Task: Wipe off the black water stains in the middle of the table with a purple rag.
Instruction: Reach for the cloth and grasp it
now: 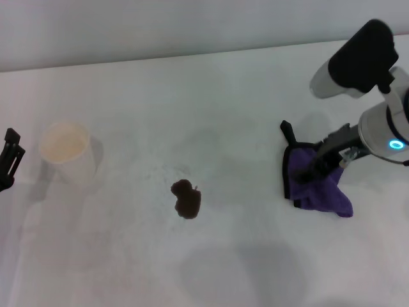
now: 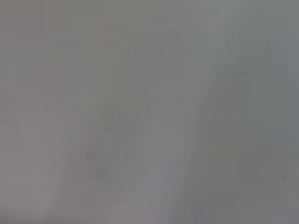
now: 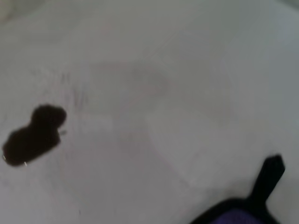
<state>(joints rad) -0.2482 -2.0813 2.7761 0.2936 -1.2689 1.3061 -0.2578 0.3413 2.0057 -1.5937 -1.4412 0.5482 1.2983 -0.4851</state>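
Note:
The black water stain (image 1: 186,197) is a small dark blot on the white table (image 1: 211,96), near its middle. It also shows in the right wrist view (image 3: 33,135). The purple rag (image 1: 313,182) lies bunched at the right, its black loop tab (image 1: 286,132) sticking out toward the far side. The rag's edge (image 3: 233,217) and tab (image 3: 268,179) show in the right wrist view. My right gripper (image 1: 319,165) is down on the rag and open, well to the right of the stain. My left gripper (image 1: 9,157) is parked at the far left edge.
A cream paper cup (image 1: 66,150) stands upright at the left, between my left gripper and the stain. Faint grey smudges (image 1: 172,169) lie just beyond the stain. The left wrist view shows only bare tabletop (image 2: 149,112).

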